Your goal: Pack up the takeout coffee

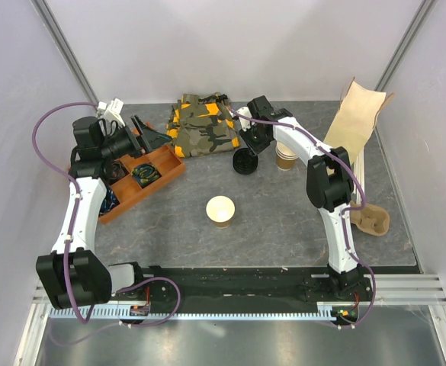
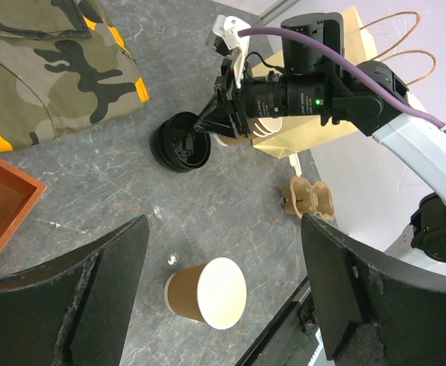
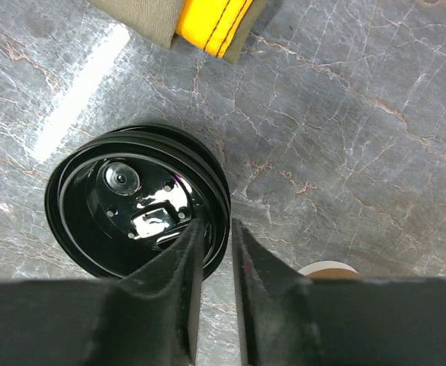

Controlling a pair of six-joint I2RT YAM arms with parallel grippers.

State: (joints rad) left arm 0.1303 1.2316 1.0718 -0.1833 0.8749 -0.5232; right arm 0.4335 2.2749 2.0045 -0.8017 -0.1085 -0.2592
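Lidless brown paper cup [image 1: 220,210] stands at tabletop centre. At its 1 o'clock, the right fingers [image 3: 169,290], nearly closed, straddle the rim of a black lid [image 3: 131,202]; whether they grip it is unclear. The left fingers [image 2: 78,290] gape wide, empty. Lidding and bagging remain.

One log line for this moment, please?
left end effector: open, near tray | right end effector: straddling black lid rim, grip unclear | cup: lidless, mid-table

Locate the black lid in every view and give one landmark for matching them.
Top external: black lid, just right of centre, upper half.
Left wrist: left of centre, upper half.
Right wrist: lower left, at the fingers.
Shared landmark: camouflage cloth, near the lid in all three.
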